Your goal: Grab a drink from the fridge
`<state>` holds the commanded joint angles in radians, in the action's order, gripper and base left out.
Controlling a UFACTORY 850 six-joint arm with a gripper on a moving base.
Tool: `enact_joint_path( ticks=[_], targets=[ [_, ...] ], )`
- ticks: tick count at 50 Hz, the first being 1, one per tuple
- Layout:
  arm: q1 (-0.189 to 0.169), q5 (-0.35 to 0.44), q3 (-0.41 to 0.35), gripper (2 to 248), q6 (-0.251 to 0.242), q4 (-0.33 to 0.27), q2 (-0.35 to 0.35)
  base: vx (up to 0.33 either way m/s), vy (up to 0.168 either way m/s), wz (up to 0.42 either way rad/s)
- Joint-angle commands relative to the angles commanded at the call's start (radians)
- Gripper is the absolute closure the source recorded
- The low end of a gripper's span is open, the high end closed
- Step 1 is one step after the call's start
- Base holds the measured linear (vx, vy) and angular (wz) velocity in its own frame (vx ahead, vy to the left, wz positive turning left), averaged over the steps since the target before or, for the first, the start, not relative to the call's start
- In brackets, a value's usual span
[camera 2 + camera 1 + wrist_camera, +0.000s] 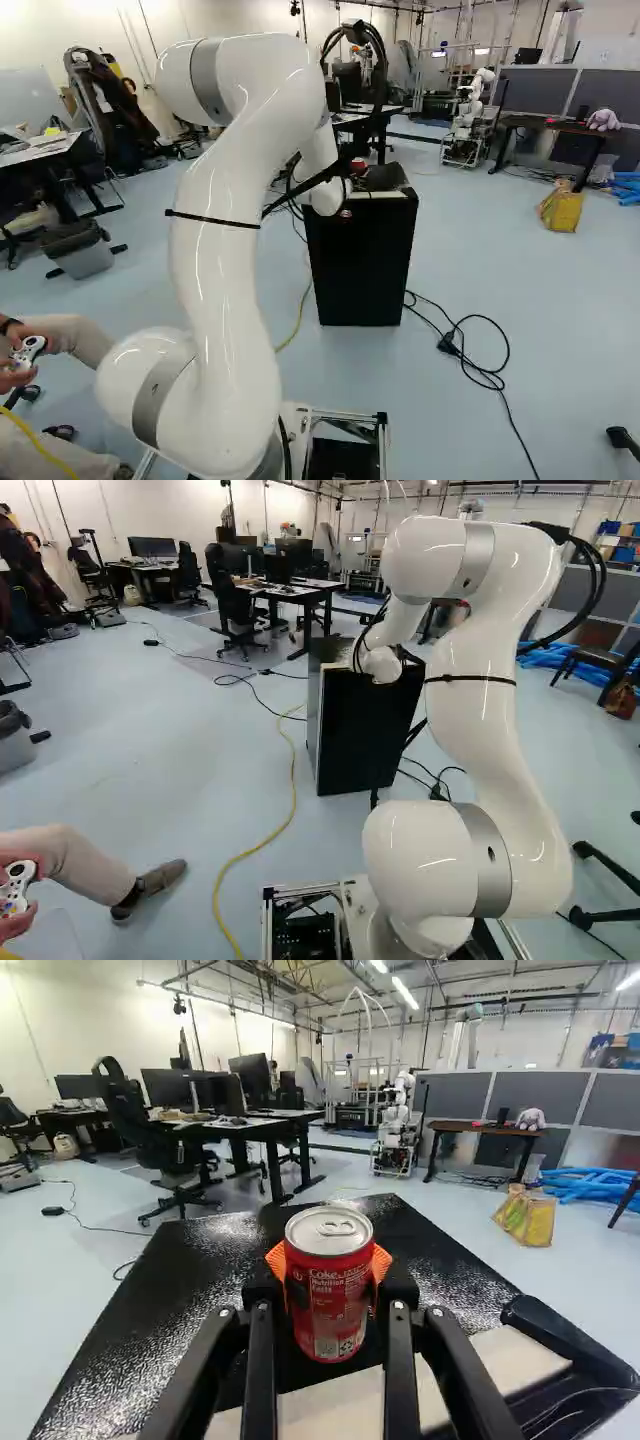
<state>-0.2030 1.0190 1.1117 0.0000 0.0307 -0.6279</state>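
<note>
From my end I'm pinching the red soda can (335,1315) between the two orange pads of the gripper (331,1285), with the jaws closed in on it from both sides, and I'm holding it upright over the top of the black fridge (360,265). I'm judging the drink as out of the fridge and the grab itself as essentially done, though I'm not managing to tell whether the can's base is touching that top; if it is, I'm reckoning only a lift clear is remaining.
</note>
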Motion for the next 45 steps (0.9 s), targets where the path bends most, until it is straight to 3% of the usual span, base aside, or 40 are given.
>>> enact_joint_path(
  ticks=[45],
  targets=[
    [0.007,-0.005,-0.037,152,0.000,-0.001,0.057,0.000,0.000,0.000]
  ],
)
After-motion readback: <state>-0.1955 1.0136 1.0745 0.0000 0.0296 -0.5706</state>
